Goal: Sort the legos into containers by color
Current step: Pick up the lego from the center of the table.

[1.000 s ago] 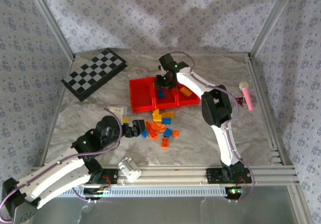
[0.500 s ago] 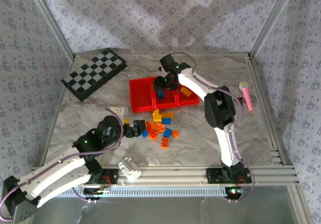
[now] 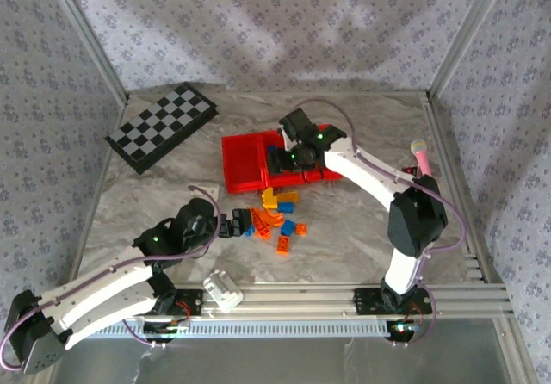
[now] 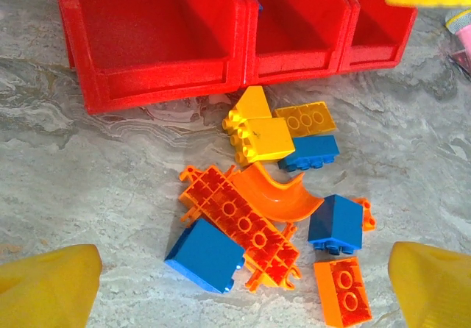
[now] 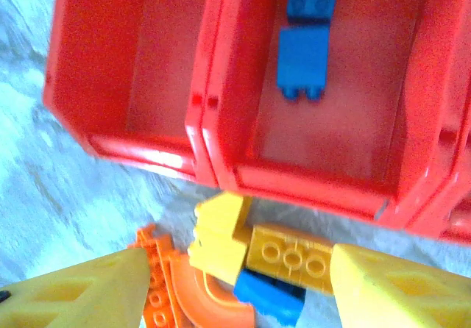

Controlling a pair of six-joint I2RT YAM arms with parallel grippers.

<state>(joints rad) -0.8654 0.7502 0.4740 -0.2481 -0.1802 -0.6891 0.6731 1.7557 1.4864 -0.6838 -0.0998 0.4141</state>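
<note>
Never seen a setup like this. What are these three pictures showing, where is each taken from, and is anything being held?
Two white robot arms are bolted at the near edge of the table, each ending in a two-finger pincer. The overhead picture looks down from behind them: the left pincer is raised beside a pile of blue, orange and yellow legos, the right pincer is over the red tray. The other two pictures come from cameras on the wrists; the yellow wedges in their lower corners are the pincers' own fingers. The left wrist view faces the pile before the tray; the right wrist view looks into the tray, where two blue bricks lie in the middle compartment. Both pincers are open and hold nothing. Nearby: a checkered board, a white block and a pink object.
</note>
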